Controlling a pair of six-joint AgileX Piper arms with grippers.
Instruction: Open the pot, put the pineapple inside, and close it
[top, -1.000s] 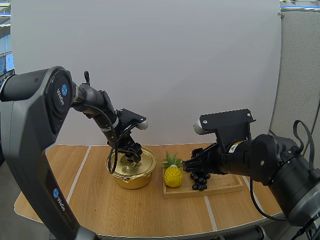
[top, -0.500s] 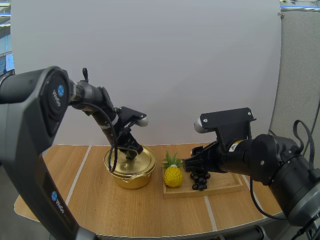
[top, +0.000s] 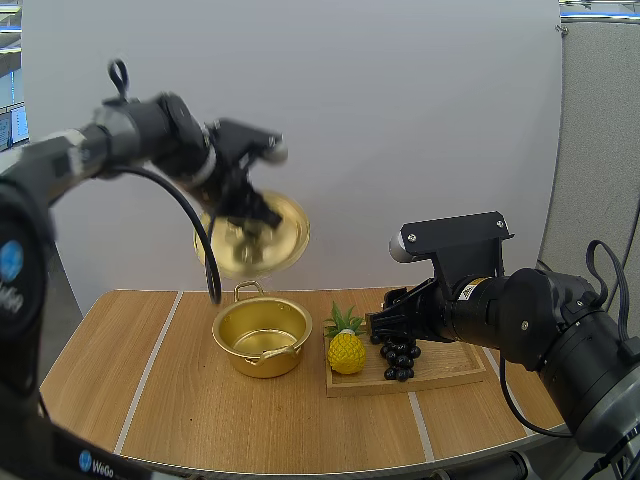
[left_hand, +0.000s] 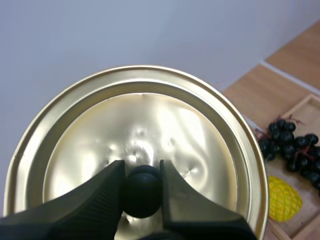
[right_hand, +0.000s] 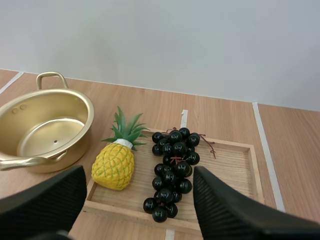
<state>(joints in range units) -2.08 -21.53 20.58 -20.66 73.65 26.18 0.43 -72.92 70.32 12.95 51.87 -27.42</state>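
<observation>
The gold pot stands open on the table, its inside bare. Its gold lid hangs tilted in the air above the pot, held by my left gripper, which is shut on the lid's black knob. The yellow pineapple with green leaves lies at the left end of the wooden tray, just right of the pot. My right gripper is open, hovering over the tray to the right of the pineapple, with nothing between its fingers.
A bunch of black grapes lies on the tray beside the pineapple. Bare tabletop lies in front of the pot and left of it.
My left gripper closed on the lid's knob and lifted the lid off the pot, up and slightly left. The right arm has stayed put.
</observation>
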